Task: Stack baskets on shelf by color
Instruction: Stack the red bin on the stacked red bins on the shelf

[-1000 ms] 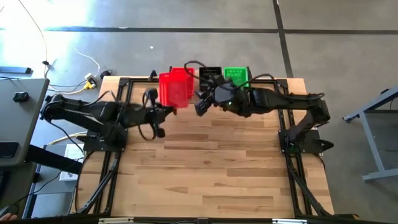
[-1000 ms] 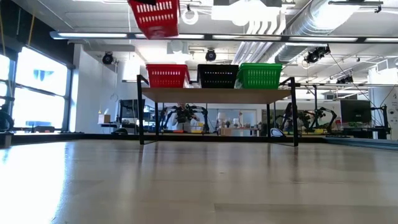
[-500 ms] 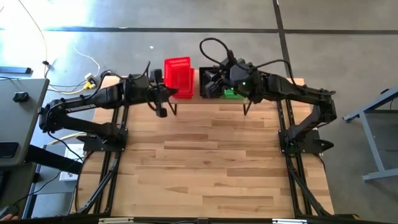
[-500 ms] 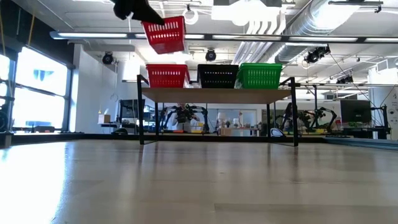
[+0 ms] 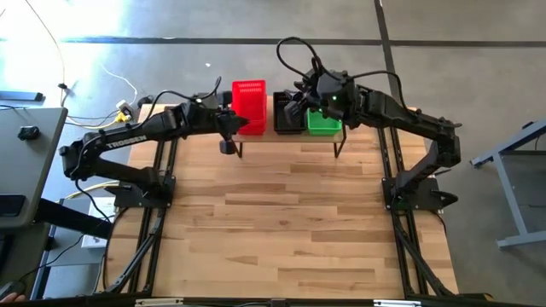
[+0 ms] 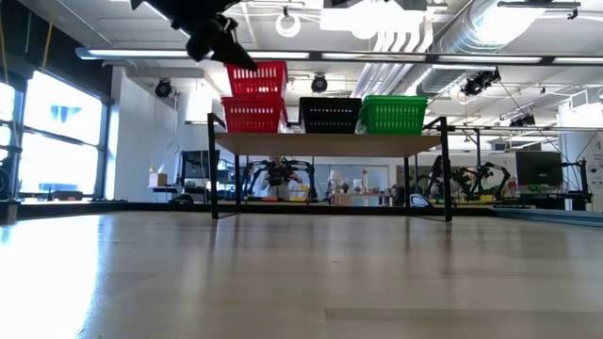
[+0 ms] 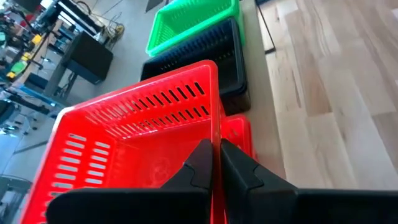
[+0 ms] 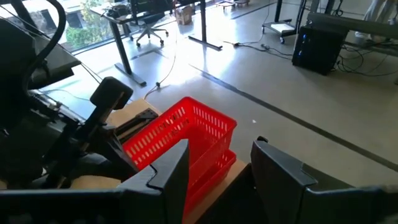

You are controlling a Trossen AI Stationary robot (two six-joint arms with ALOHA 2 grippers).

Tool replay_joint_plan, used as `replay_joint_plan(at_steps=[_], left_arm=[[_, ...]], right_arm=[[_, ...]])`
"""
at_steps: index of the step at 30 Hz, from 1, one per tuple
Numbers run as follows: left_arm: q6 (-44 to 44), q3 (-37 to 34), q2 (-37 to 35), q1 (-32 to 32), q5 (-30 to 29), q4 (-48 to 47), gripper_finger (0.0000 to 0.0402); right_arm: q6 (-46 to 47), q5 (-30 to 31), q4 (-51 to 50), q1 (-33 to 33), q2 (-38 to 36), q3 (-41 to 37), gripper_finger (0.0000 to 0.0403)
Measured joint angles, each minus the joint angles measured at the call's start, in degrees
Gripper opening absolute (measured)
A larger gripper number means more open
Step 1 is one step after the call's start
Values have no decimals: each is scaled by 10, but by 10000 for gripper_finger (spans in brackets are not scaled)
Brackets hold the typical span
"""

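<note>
A red basket (image 5: 249,101) (image 6: 256,80) (image 7: 137,143) stands upright on top of another red basket (image 6: 252,115) at the left end of the shelf (image 6: 330,143). My left gripper (image 5: 230,126) (image 6: 234,55) (image 7: 216,163) is shut on it at its near left side. A black basket (image 5: 287,121) (image 6: 330,115) and a green basket (image 5: 324,124) (image 6: 393,114) rest by their bases on the plank to the right. My right gripper (image 5: 299,96) (image 8: 214,165) hangs open above the black basket and touches nothing. My left gripper pinches the upper edge of the top red basket's wall (image 7: 217,134) beside a corner, with one finger on each side of the wall. It comes slanting down from the table's left. The basket sits upright, and its base meets the rim of the red basket (image 7: 239,134) beneath.
The shelf stands at the table's far edge on thin black legs (image 5: 239,150). The wooden tabletop (image 5: 281,222) stretches bare toward the near edge. Cables (image 5: 128,107) lie on the floor beyond the far left corner, and a grey desk (image 5: 26,145) stands left of the table.
My left gripper has carried the red basket from high over the table toward the far edge and down onto the red basket on the shelf. On the way the basket went from tilted to upright. My right gripper has moved toward the far edge, over the black basket.
</note>
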Motion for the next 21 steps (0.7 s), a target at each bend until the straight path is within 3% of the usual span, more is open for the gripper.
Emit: replay_joint_plan(at_steps=[21], left_arm=[[8, 0, 47, 0, -20, -1, 6]], right_arm=[[-30, -6, -16, -22, 0, 0, 156]])
